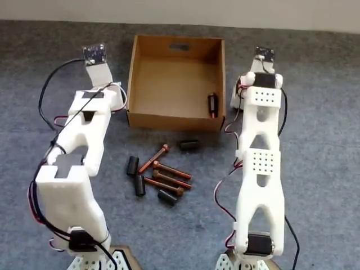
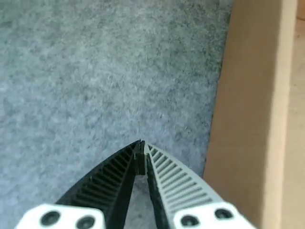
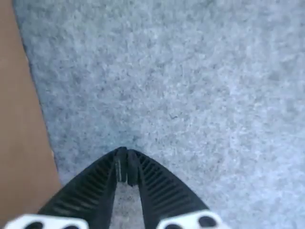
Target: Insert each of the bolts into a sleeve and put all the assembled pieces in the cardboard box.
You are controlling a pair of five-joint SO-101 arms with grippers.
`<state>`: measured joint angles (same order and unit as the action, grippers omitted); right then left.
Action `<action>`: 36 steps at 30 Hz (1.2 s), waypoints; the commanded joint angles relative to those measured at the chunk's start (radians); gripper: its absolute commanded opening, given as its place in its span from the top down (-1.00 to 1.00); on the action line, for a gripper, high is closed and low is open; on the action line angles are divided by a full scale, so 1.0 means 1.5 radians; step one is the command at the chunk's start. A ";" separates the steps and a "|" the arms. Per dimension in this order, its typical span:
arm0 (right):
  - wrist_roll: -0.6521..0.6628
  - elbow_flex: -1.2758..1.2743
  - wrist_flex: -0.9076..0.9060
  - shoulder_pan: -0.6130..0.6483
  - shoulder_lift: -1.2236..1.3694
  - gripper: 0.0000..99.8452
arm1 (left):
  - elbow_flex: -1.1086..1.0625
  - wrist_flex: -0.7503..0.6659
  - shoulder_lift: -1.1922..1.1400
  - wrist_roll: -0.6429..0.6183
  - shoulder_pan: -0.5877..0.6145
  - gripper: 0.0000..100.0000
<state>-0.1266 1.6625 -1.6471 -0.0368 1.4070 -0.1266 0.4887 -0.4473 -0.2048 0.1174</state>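
Observation:
The open cardboard box point(image 1: 140, 73) stands at the back middle, with one bolt-in-sleeve piece point(image 1: 212, 104) lying against its right wall. In front of it, several copper bolts point(image 1: 169, 174) lie in a loose bunch on the grey carpet. Several black sleeves lie around them, one point(image 1: 189, 145) close to the box front and one point(image 1: 132, 165) left of the bolts. My left gripper point(image 2: 141, 146) is shut and empty, low over the carpet just outside the box's left wall point(image 2: 252, 95). My right gripper point(image 3: 123, 153) is shut and empty, just outside the box's right wall point(image 3: 19, 143).
Grey carpet covers the whole work surface. The left arm point(image 1: 84, 135) and right arm point(image 1: 260, 152) stretch back on either side of the parts pile. Open carpet lies left and right of the arms and between the pile and the arm bases.

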 commanded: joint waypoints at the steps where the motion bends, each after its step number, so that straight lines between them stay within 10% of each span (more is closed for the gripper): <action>1: 0.000 0.067 0.010 0.033 -0.008 0.99 | 0.035 0.004 0.006 0.000 -0.033 0.98; 36: 0.019 0.068 -0.075 0.066 -0.199 0.99 | 0.053 0.207 0.129 0.001 0.008 0.98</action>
<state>-0.1020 1.6609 -1.7499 0.0982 1.2259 -0.0898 0.7940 -0.3445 -0.2033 0.1036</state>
